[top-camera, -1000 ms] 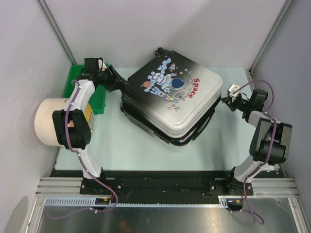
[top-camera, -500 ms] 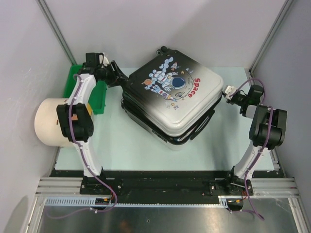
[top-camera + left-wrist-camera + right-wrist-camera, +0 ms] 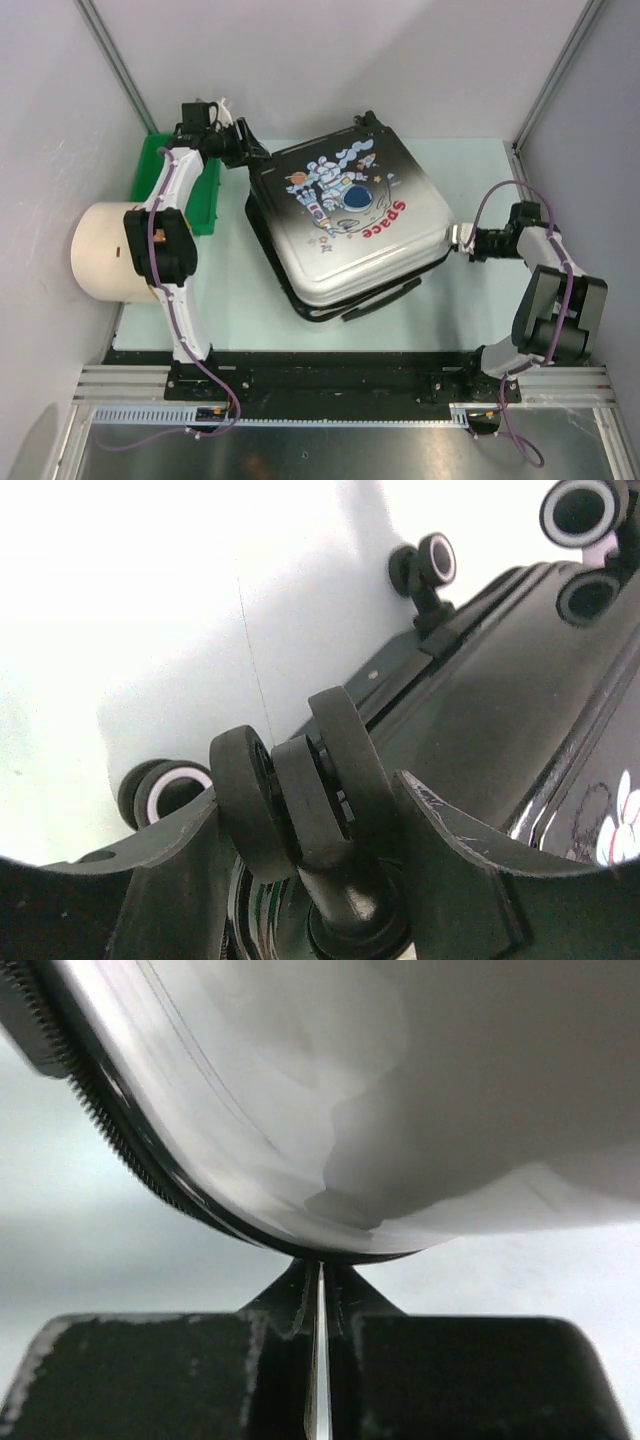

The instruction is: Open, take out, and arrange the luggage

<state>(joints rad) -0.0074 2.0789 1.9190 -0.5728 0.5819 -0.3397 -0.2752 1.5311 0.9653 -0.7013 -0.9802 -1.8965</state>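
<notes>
While the luggage (image 3: 350, 220) lies skewed across the middle of the table (image 3: 240, 300), an arm meets each end.
The left gripper (image 3: 243, 152) clamps a black wheel (image 3: 300, 795) at its far-left corner; the right gripper (image 3: 462, 238), fingers pressed together and empty, touches the white shell's right corner. Stiff, glossy and probably heavy, the shell would likely slip from a pinch; wheels or the zip seam offer better holds.

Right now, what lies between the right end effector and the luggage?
Nothing. In the right wrist view the shut right end effector reaches the dark rim of the luggage with no visible gap.
</notes>
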